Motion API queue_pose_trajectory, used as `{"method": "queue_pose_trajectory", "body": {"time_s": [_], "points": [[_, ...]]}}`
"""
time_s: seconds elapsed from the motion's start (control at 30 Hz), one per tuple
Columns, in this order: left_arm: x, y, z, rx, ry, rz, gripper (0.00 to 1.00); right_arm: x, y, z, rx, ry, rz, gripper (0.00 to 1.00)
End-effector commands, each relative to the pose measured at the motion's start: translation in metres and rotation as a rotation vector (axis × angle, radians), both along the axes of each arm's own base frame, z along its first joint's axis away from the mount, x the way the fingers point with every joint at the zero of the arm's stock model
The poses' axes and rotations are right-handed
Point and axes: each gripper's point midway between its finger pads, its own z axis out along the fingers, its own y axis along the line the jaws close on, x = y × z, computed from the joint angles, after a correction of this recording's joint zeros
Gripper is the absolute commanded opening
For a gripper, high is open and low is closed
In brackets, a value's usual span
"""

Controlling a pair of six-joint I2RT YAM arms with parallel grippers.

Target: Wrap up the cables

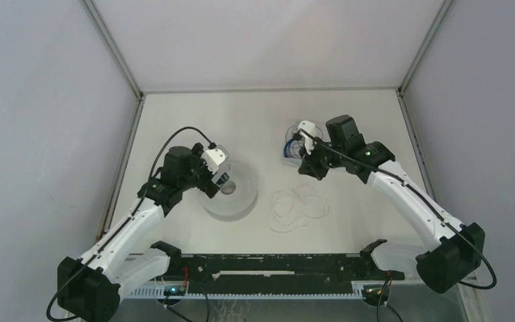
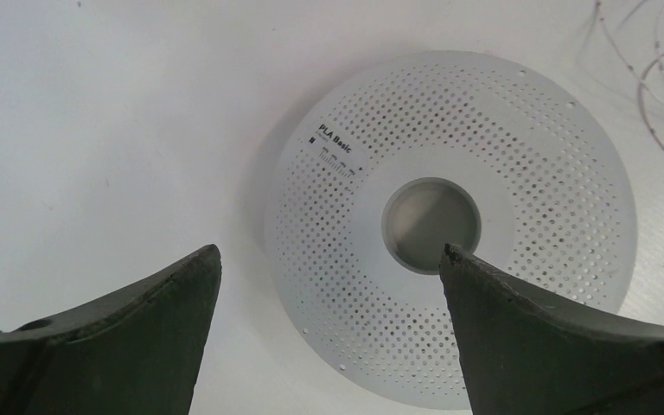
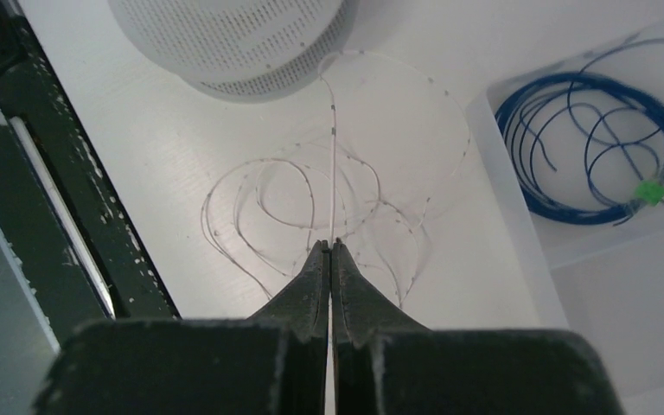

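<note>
The cables (image 1: 298, 208) are one hair-thin pale strand lying in loose loops on the white table, to the right of a white perforated spool (image 1: 240, 201). My right gripper (image 3: 332, 245) is shut on the strand (image 3: 332, 156), which runs taut from the fingertips toward the spool's edge (image 3: 233, 35). From above, the right gripper (image 1: 306, 168) hangs just behind the loops. My left gripper (image 2: 329, 251) stands wide open over the spool (image 2: 501, 130), one finger near its centre hole and nothing between the fingers. A few loops (image 2: 657, 95) show at the top right of the left wrist view.
A clear tray (image 3: 519, 233) holding a coil of blue cable (image 3: 588, 138) with a green tie stands behind the right gripper, seen from above as the tray (image 1: 288, 157). A black rail (image 1: 275, 265) runs along the near table edge. Grey walls close in the back and sides.
</note>
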Motion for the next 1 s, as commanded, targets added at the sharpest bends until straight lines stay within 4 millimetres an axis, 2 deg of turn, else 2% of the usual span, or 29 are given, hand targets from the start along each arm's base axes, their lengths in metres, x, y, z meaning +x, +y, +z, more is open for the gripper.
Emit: {"method": "queue_pose_trajectory", "body": {"time_s": [0.0,0.1,0.17,0.23,0.37,0.43,0.6,0.67,0.73,0.97], "points": [[-0.011,-0.014,0.006,-0.041,-0.025,-0.116,1.0,0.0,0.017,0.077,0.156,-0.158,0.05,0.0],[-0.024,-0.023,-0.002,-0.054,0.016,-0.202,1.0,-0.004,0.024,0.096,0.214,-0.179,0.079,0.0],[-0.036,-0.028,-0.01,-0.047,0.056,-0.265,1.0,-0.004,0.027,0.097,0.228,-0.172,0.086,0.0],[-0.044,-0.03,-0.017,-0.026,0.078,-0.322,1.0,-0.002,0.029,0.088,0.222,-0.146,0.089,0.0],[-0.06,-0.031,-0.031,0.022,0.128,-0.401,1.0,0.009,0.032,0.058,0.187,-0.069,0.073,0.0],[-0.066,-0.032,-0.038,0.039,0.14,-0.425,1.0,0.012,0.029,0.029,0.15,-0.004,0.056,0.0],[-0.075,-0.035,-0.05,0.055,0.133,-0.475,1.0,0.029,0.011,-0.019,0.063,0.087,-0.022,0.0],[-0.077,-0.038,-0.054,0.068,0.118,-0.506,1.0,0.033,0.004,-0.031,0.046,0.124,-0.051,0.01],[-0.08,-0.042,-0.056,0.089,0.112,-0.537,1.0,0.034,-0.001,-0.04,0.037,0.159,-0.066,0.06],[-0.084,-0.048,-0.068,0.173,0.155,-0.594,1.0,0.033,-0.005,-0.051,0.034,0.203,-0.081,0.39]]}}
